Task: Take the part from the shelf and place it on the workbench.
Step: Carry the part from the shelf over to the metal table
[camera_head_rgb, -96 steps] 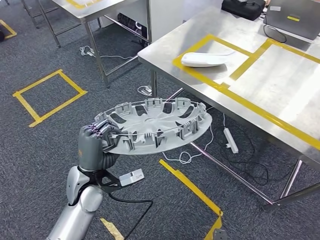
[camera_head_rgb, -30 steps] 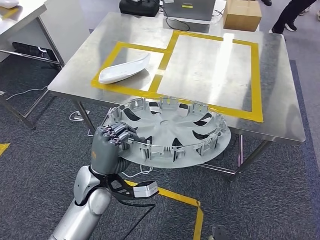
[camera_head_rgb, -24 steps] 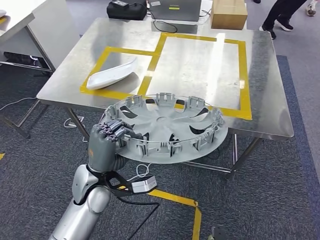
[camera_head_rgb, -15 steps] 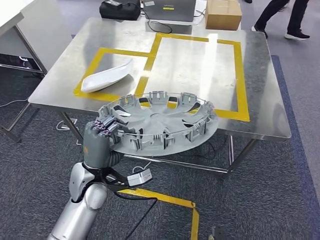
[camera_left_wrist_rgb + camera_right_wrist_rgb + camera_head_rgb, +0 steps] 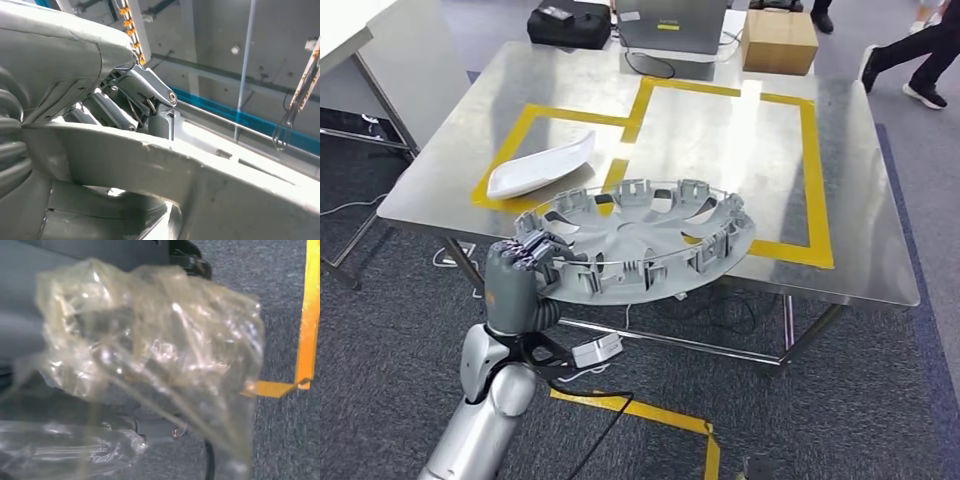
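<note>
The large taped rectangle (image 5: 727, 150) on the bench (image 5: 863, 240) lay bare beyond the wheel cover (image 5: 637, 240); a white part (image 5: 540, 167) occupied the smaller square, with boxes (image 5: 779, 40) along the far edge.

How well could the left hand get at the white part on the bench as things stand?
Probably not: the left hand grips the hubcap, which hangs over the bench edge beside the white part.
</note>
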